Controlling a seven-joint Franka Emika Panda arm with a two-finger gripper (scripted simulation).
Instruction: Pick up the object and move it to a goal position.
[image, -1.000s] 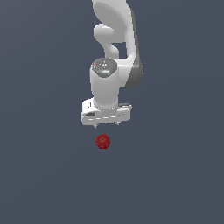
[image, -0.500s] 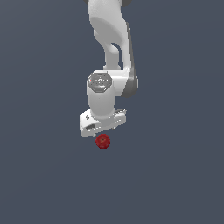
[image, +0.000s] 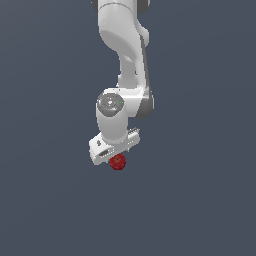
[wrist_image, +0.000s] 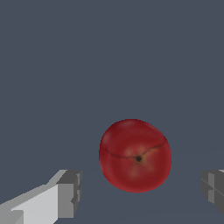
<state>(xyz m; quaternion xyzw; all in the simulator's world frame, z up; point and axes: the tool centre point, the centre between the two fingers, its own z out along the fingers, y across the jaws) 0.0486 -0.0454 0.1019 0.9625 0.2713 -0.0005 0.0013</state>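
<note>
So the arm has dropped a fair bit over the last second: a second ago the gripper (image: 116, 150) was hanging clearly above the object (image: 118, 162), with a gap between them in the exterior view, and now the white hand sits right over it, covering the fruit's upper edge from that angle. The hand has also twisted a little on the way down.

The object is a small dark red fruit sitting on the plain grey table, and it doesn't look like it has budged at all. No table edges are in view, so I can't say more about where it sits than "right under the gripper".

In the wrist view the fruit (wrist_image: 135, 155) is big and between the two fingers (wrist_image: 69, 194), with clear space on both sides. So the fingers are spread wide, not touching it yet.

My read: the approach is basically done and lined up nicely. It probably needs a touch more descent, then a squeeze. The lift and the carry to the goal are both yet to come.
</note>
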